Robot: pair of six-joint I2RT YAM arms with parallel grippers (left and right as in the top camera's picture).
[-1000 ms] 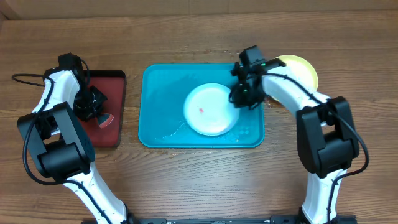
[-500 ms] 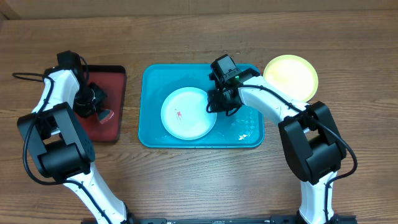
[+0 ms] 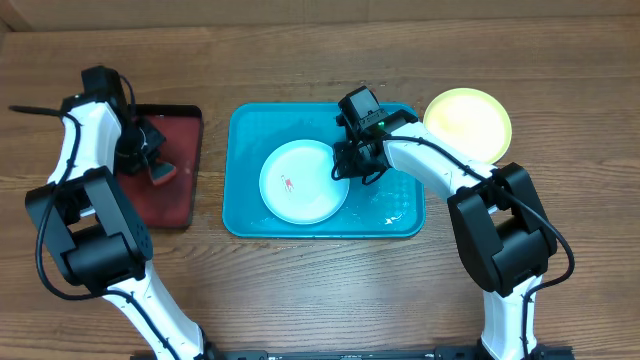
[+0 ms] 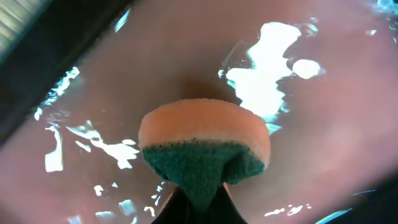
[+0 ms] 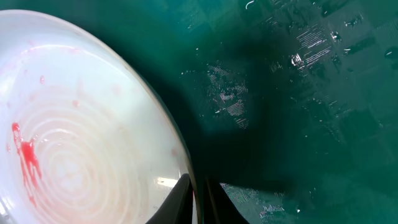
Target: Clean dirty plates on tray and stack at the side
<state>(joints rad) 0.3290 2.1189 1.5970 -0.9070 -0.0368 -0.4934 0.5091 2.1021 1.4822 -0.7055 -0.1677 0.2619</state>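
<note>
White plate [image 3: 303, 190] with one red smear [image 3: 285, 184] lies in the one teal tray [image 3: 250, 135]. Right gripper [image 3: 350, 166] pinches its right rim, jaws closed on it. Left gripper [image 3: 157, 170] clamps one sponge [image 4: 205, 146] over one red tray [image 3: 172, 208]. Far right, one yellow-green plate [image 3: 470, 122] sits on the table [image 3: 320, 300], off the tray. Two plates seen.

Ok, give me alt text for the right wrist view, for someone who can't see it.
The right fingers pinch the rim of a white plate, which fills the left of the frame and carries a red smear near its left edge. To the right of the plate lies the wet teal floor of the tray.
</note>
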